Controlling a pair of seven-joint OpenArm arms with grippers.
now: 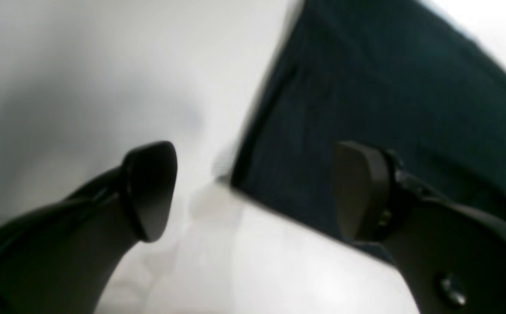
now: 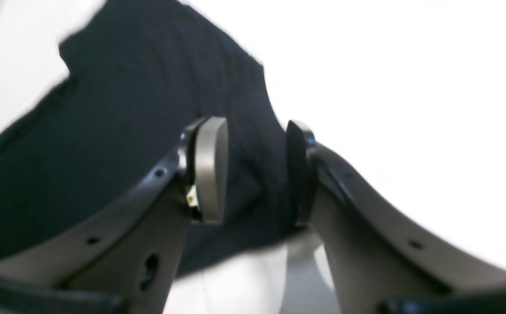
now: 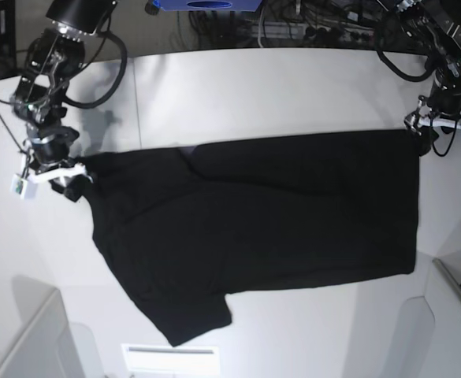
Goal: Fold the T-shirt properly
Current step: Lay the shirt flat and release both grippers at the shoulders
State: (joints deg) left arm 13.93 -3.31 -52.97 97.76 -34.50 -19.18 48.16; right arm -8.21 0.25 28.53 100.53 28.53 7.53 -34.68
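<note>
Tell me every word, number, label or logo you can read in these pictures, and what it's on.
None can be read.
T-shirt: plain black on the side showing, no print or label visible.
Small white tag hanging by the right tool: too small to read.
Blue object at the table's far edge: no legible marking.
Both wrist views are blurred; the left tool shows no lettering.

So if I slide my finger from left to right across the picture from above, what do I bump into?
The right claw at the shirt's corner → the black T-shirt spread on the white table → the left claw at its far corner.
</note>
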